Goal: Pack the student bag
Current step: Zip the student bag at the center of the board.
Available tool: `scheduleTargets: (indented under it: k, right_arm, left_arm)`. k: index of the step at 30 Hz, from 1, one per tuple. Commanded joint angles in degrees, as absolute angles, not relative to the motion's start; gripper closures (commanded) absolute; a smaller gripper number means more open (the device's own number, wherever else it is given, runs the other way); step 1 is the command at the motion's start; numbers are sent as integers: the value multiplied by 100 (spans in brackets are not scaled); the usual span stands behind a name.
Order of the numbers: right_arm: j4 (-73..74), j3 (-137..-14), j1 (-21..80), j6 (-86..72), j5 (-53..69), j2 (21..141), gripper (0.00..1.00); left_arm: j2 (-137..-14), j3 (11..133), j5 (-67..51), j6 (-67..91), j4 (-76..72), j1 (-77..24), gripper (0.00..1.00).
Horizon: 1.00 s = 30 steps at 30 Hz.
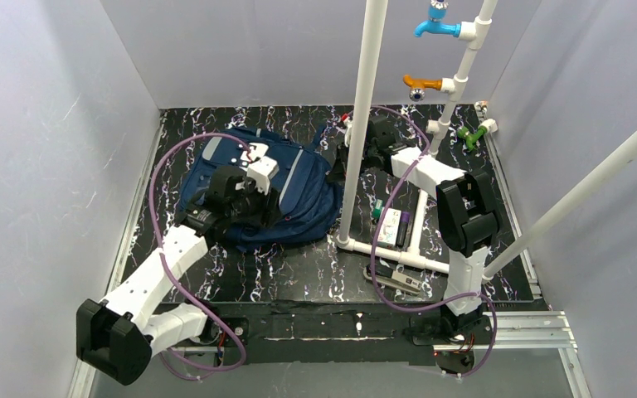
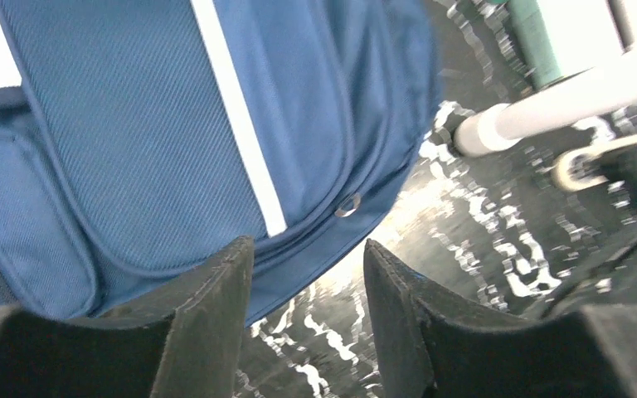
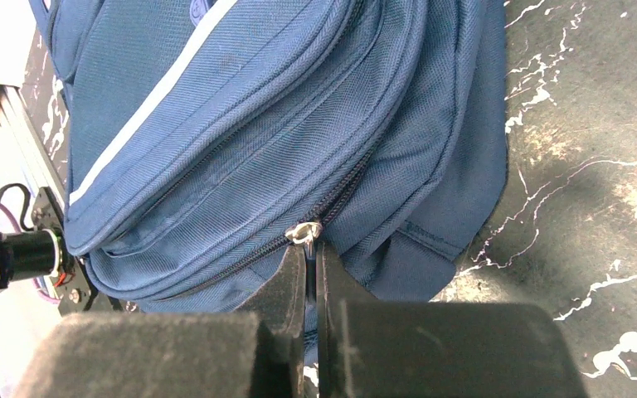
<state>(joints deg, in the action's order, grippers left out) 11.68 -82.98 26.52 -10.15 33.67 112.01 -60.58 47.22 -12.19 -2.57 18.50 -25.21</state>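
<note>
On the black marbled bench (image 1: 299, 278), the student bag (image 1: 308, 199) lies flat in the left half, towards the far side. Its right edge reaches almost to the upright white pipe (image 1: 358, 124).

Over the middle of the bag hangs the left claw (image 2: 307, 249). Its two dark fingers (image 2: 216, 290) stand partly apart and nothing is between them. From its own camera, the blue fabric with a pale stripe (image 2: 232, 108) fills the space to the left of and beyond the fingers. A small metal stud (image 2: 347, 204) shows on the bag's seam just past the tips. Through the gap I see the bag's edge and then bare, glossy bench. I can't tell whether the fingers touch the cloth.

Over at the bag's right side, close to the pipe, the right claw (image 3: 308, 249) is closed up tight, its fingers pressed together. A silver zip pull (image 3: 304, 231) sits right at their tips, and it looks pinched there. That pull is on a dark zip line running along the bag's bulging side. The navy fabric spreads to the left of and beyond this claw, with marbled bench showing to the right.
</note>
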Motion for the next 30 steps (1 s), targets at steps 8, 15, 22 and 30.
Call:
scheduleTargets:
  k: [8,15,22,30]
  right_arm:
    - [437,-8066,2698,-1267,3577,10450,99]
    - [438,-8012,2716,-1323,3740,10351,99]
    - [505,-8086,2724,-1333,3800,10265,99]
    - [1423,-8217,2757,211,2501,10225,99]
  left_arm:
    - [-7996,6532,-899,271,1475,-3619,45]
    - [-8840,6678,206,197,1316,-3725,46]
    - [-9183,6740,699,227,1319,-3743,57]
    - [-8883,6601,979,-177,1796,-3727,100]
